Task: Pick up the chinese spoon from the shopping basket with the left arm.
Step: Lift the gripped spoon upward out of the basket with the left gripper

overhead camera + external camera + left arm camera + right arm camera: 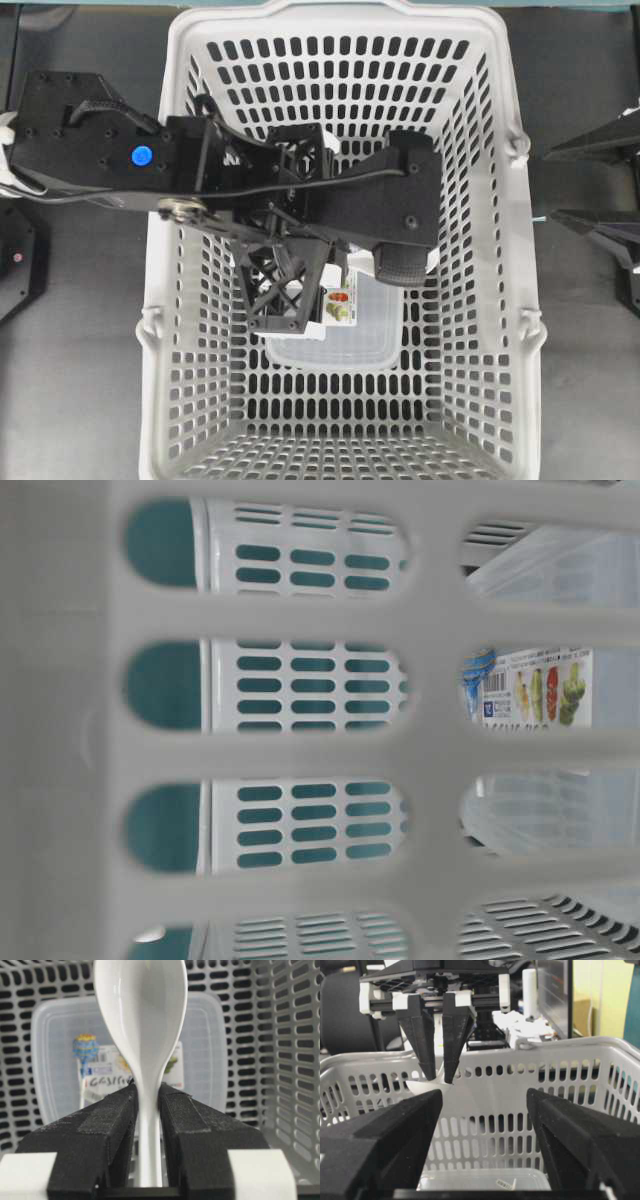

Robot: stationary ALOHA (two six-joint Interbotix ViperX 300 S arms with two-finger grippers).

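The chinese spoon [141, 1025] is gripped by its handle in the left end effector [148, 1105], above the shopping basket [280, 1060].

The glossy white chinese spoon [141, 1035] was clamped by its handle between the left gripper [148, 1105] fingers, bowl pointing outward, held above the floor of the light-grey slotted shopping basket [180, 300].
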